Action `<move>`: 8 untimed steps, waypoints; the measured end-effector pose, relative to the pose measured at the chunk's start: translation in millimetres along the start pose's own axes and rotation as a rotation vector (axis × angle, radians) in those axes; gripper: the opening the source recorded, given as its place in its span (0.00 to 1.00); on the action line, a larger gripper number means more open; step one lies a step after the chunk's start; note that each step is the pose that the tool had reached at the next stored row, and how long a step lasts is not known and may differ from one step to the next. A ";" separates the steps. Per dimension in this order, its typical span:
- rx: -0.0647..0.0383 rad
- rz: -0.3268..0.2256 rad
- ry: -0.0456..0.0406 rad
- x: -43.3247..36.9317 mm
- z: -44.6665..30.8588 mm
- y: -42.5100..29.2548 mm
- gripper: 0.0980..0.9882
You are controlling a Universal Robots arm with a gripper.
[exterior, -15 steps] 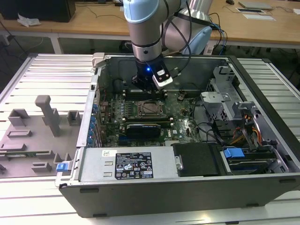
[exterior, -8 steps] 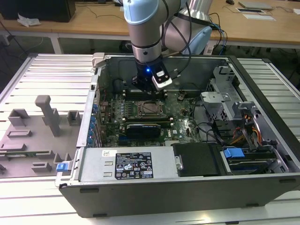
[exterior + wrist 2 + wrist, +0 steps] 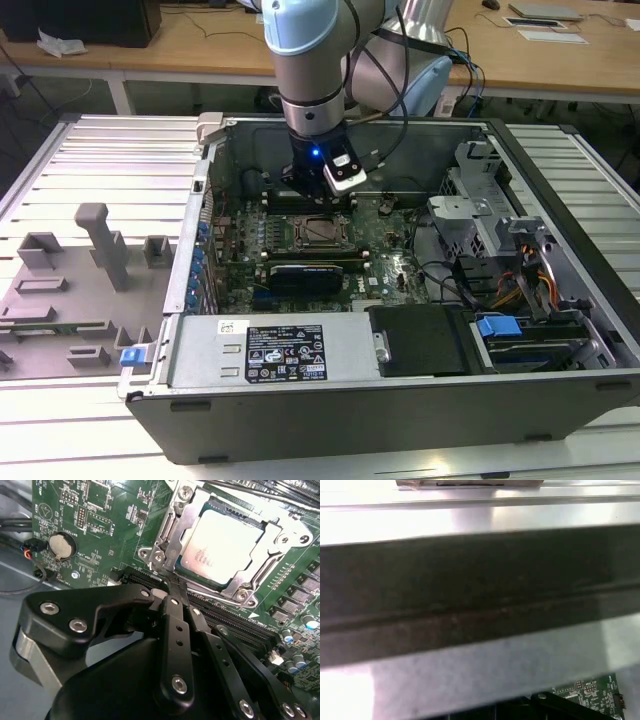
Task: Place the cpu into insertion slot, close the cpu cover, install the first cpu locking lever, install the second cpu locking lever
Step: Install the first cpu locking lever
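Progress looks well along: the cpu (image 3: 220, 550) already lies seated in the insertion slot (image 3: 171, 532) on the green motherboard (image 3: 100, 525), and the cpu cover (image 3: 190, 509) is folded down flat around its pale metal top. What appears left is the lever work. In the second wrist view the tool (image 3: 169, 587) is clenched, its black fingers pressed together with nothing visibly caught between them, and its tip sits just beside the socket corner where a locking lever (image 3: 156, 560) ends. Whether either lever is fully latched I cannot tell. In the exterior view the arm hangs inside the open computer case (image 3: 400, 400), which rests on the slatted worktop (image 3: 100, 150).
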State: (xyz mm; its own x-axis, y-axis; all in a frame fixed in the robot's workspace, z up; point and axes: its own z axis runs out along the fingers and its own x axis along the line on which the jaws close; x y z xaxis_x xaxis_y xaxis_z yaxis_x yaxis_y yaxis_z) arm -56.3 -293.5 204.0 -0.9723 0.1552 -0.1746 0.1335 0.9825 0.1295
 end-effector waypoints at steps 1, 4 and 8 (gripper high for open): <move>0.000 0.000 0.0000 -0.2 -1.1 0.1 0.01; 0.000 0.000 0.0000 -1.2 -6.8 0.9 0.01; 0.000 0.000 -0.0001 -1.8 -9.9 1.4 0.01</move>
State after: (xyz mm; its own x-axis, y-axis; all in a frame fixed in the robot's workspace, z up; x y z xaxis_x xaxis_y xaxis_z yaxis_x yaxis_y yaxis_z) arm -56.3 -293.4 214.1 -0.9723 0.1552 -0.1747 0.1335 0.9825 0.1298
